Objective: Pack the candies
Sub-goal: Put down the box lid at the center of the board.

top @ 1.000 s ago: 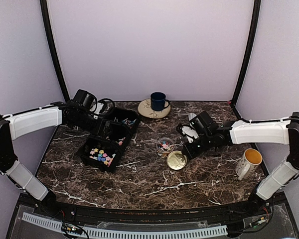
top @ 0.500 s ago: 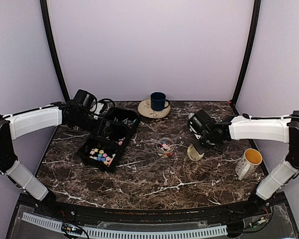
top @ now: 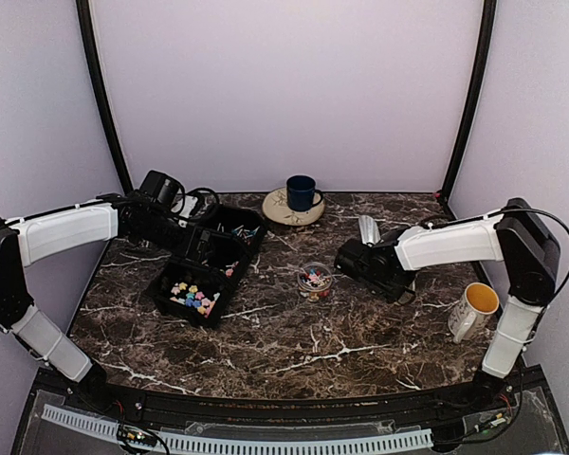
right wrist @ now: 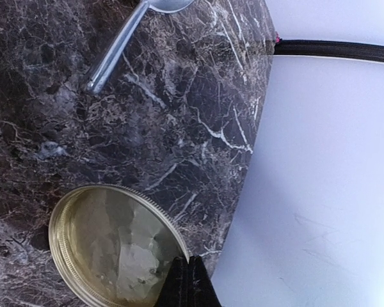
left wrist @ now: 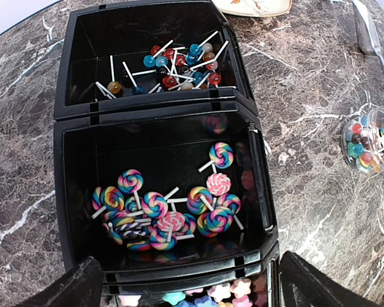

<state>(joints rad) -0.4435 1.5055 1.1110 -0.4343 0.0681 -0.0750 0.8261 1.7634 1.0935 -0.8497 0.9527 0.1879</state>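
Candies fill the black three-part tray (left wrist: 155, 111) (top: 161, 287): swirl lollipops (left wrist: 169, 214) in the middle compartment, small round lollipops (left wrist: 179, 61) in the far one, pastel stars (left wrist: 211, 295) in the near one. More candies lie in the small clear jar (left wrist: 370, 141) (top: 314, 279). My left gripper (left wrist: 193, 295) (top: 195, 248) hangs open over the tray with nothing between its fingers (left wrist: 70, 289). My right gripper (right wrist: 191, 274) (top: 360, 263) is shut on the rim of the gold lid (right wrist: 112, 249), right of the jar. The top view hides the lid.
A metal spoon (top: 367, 227) (right wrist: 125, 35) lies behind the right gripper. A dark blue mug (top: 301, 192) stands on a patterned plate (top: 283, 216) at the back. A white mug with yellow inside (top: 474, 308) stands at the right edge.
My right gripper carried the gold lid up off the table beside the jar and swung right; the lid went from flat to tilted. The left arm has not moved.
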